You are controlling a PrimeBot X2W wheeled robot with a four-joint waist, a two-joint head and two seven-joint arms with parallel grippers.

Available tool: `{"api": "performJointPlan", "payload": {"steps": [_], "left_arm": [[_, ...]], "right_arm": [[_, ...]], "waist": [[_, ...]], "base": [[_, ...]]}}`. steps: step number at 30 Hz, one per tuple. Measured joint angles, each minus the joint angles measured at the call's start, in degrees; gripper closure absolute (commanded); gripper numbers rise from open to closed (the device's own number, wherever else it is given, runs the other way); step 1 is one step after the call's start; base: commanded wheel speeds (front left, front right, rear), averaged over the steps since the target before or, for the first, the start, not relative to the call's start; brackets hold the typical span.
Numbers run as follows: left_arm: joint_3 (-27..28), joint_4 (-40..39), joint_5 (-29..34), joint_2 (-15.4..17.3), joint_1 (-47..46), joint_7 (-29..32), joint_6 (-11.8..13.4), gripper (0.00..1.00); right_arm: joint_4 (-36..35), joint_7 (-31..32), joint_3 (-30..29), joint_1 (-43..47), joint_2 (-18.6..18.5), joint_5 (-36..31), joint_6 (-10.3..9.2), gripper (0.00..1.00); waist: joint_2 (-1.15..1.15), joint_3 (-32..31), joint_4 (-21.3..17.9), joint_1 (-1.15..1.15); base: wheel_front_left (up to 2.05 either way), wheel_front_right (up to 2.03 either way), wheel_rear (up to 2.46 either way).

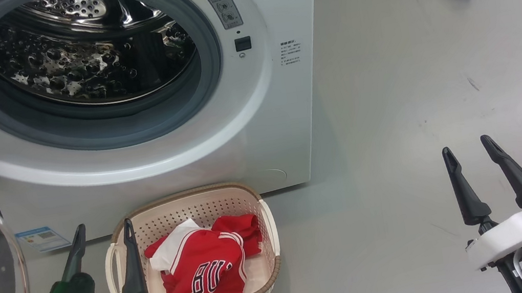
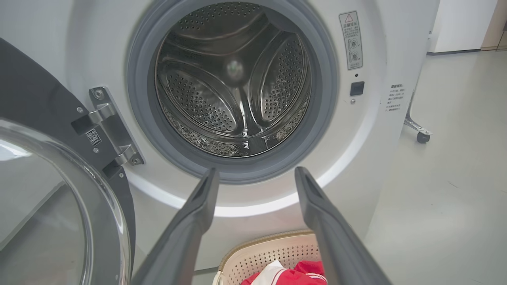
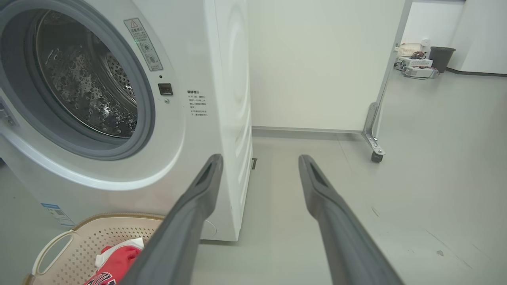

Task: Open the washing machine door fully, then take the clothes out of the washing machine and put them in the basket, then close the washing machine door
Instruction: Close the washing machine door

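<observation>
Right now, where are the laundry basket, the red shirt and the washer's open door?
Basket [image 1: 198, 208]: head view, on its perforated back wall.
Red shirt [image 1: 202, 271]: head view, on the chest lettering.
Door [image 2: 43, 213]: left wrist view, on the clear glass bulge.

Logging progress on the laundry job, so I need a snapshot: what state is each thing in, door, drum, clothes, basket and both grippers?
washing machine door: swung wide open.
drum: no clothes visible inside.
clothes: crumpled in the basket.
basket: upright on the floor before the washing machine, holding the clothes.
left gripper: open, empty.
right gripper: open, empty.
</observation>
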Motion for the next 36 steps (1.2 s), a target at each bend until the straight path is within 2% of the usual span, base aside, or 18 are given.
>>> {"api": "performJointPlan", "payload": {"steps": [19, 36], "left_arm": [[-1.6, -1.5, 0.3, 0.2, 0.1, 0.3, -0.1, 0.0], [-1.4, -2.1, 0.3, 0.2, 0.6, -0.2, -0.1, 0.0]], "right_arm": [[0.0, 0.0, 0.0, 0.0, 0.0, 0.0, -0.03, 0.0], [-0.2, 0.0, 0.0, 0.1, 0.0, 0.0, -0.09, 0.0]], "waist": [[0.0, -0.4, 0.3, 0.0], [0.0, -0.6, 0.5, 0.0]], "base": [[-1.01, 1.01, 0.0], [-0.42, 0.42, 0.0]]}}
